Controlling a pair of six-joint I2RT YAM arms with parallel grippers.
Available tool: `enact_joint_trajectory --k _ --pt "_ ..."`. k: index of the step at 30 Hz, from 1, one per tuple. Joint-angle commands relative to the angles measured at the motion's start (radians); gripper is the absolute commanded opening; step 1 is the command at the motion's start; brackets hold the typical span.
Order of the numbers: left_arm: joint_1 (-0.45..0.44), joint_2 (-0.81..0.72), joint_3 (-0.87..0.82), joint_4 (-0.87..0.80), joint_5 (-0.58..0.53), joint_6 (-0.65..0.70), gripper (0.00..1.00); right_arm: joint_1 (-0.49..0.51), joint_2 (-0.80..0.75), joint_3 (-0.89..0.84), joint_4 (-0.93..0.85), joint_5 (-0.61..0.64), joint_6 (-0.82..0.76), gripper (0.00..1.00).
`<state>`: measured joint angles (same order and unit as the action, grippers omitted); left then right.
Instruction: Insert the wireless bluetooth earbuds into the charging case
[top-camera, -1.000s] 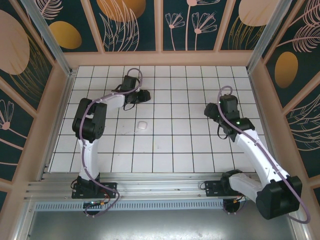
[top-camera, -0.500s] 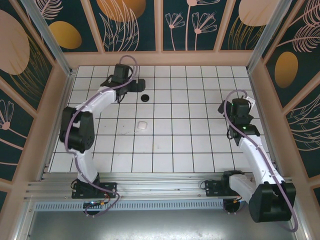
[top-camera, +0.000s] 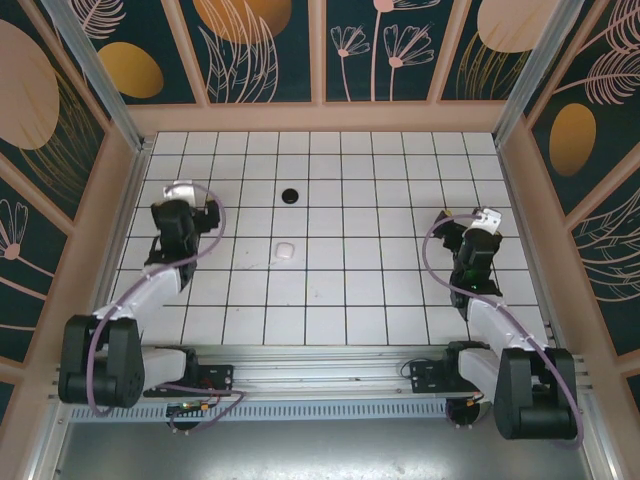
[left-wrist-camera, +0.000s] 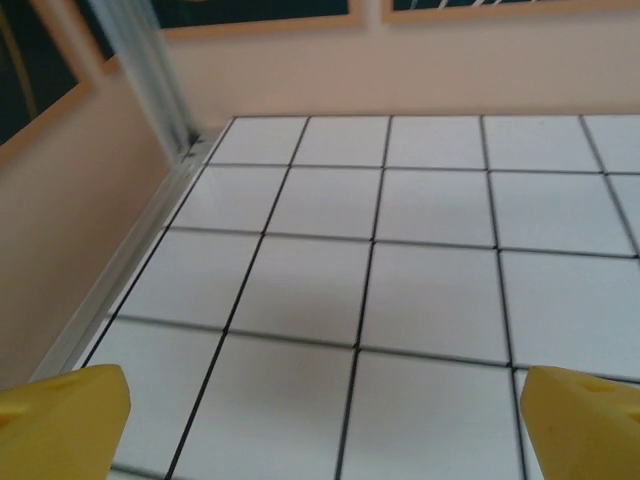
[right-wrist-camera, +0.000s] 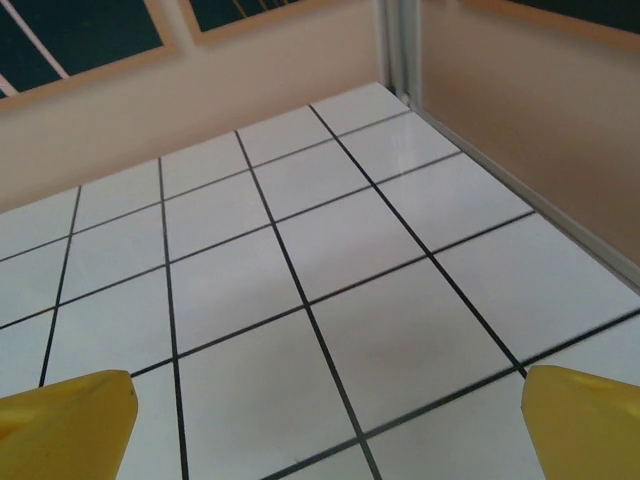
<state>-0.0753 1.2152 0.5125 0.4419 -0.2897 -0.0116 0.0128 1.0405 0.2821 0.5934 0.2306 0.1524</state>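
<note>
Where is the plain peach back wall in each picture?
Top external: the plain peach back wall is a strip across the top.
Left wrist: across the top, right of an aluminium corner post.
Right wrist: upper left, left of the other aluminium corner post.
Shared landmark: the white tiled table with black grid lines.

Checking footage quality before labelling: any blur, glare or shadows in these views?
Top external: evenly lit, sharp, no harsh glare on the table. Left wrist: left gripper's fingers blurred at the bottom corners, faint mid-tile shadow. Right wrist: mild sheen on far tiles, right gripper's fingers likewise soft.
</note>
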Motion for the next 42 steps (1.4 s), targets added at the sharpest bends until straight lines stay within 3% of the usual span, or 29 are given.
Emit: enact_joint_trajectory --k 1,6,11,15,20,24,29,42 --pt "0.046 -0.052 -0.123 0.308 -0.003 -0.036 0.98 -0.008 0.071 -0.036 0.262 -0.053 -0.050 0.99" --pt "0.055 -0.057 -0.245 0.407 0.048 -0.049 0.98 -0.012 0.189 -0.051 0.387 -0.072 -0.089 0.99" --pt "0.057 -0.035 -0.358 0.628 0.088 -0.074 0.99 -0.023 0.278 -0.075 0.513 -0.091 -0.092 0.99" --pt "0.057 0.042 -0.415 0.835 0.113 -0.071 0.99 -0.040 0.362 -0.087 0.610 -0.127 -0.093 0.99" --pt "0.057 0.177 -0.381 0.912 0.191 -0.039 0.99 -0.045 0.505 -0.087 0.741 -0.189 -0.114 0.99" --pt "0.057 0.303 -0.358 0.984 0.204 -0.033 0.99 -0.042 0.495 -0.059 0.668 -0.175 -0.112 0.99" --pt "0.057 0.303 -0.274 0.826 0.153 -0.054 0.99 -0.042 0.498 -0.062 0.678 -0.174 -0.114 0.99" --pt "0.058 0.306 -0.273 0.825 0.146 -0.058 0.99 -0.040 0.498 -0.059 0.669 -0.179 -0.116 0.99"
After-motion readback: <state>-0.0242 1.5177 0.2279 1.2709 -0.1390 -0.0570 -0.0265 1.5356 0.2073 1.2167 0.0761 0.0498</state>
